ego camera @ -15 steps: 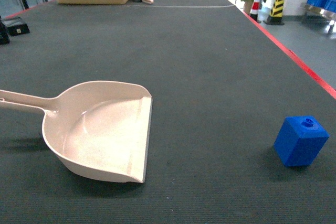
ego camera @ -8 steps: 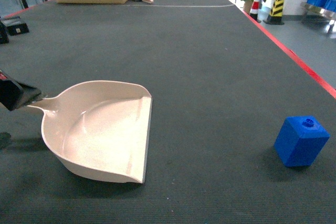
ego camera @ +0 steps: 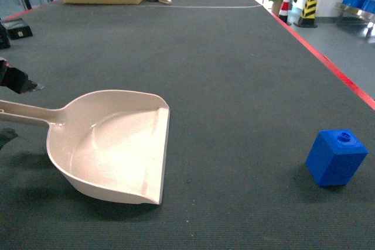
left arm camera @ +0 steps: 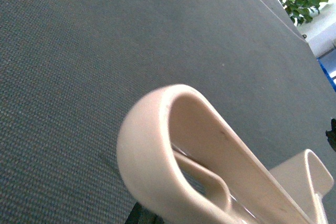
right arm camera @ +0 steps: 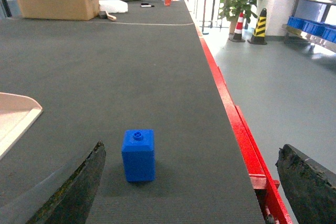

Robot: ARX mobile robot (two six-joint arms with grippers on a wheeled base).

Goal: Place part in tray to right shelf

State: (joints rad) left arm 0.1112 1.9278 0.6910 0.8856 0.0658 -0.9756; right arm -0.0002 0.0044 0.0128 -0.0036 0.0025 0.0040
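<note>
On the dark ribbed mat (ego camera: 222,57), my wide-open right gripper (right arm camera: 191,182) could knock the small blue studded plastic block (right arm camera: 138,155) sideways, while I cannot tell my left gripper's (ego camera: 14,80) state beside the beige dustpan-shaped plastic tray's (ego camera: 111,144) handle.

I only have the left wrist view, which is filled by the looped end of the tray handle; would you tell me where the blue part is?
Observer: The part stands upright on the mat, well to the right of the tray and not touching it.
Operator: Thank you. Is anything in the tray yet?
Observer: No, its pan is empty, and its straight lip faces the part.
Operator: And is the right gripper ready?
Observer: The right gripper is open, its fingers wide apart, with the part ahead between them, untouched.
</note>
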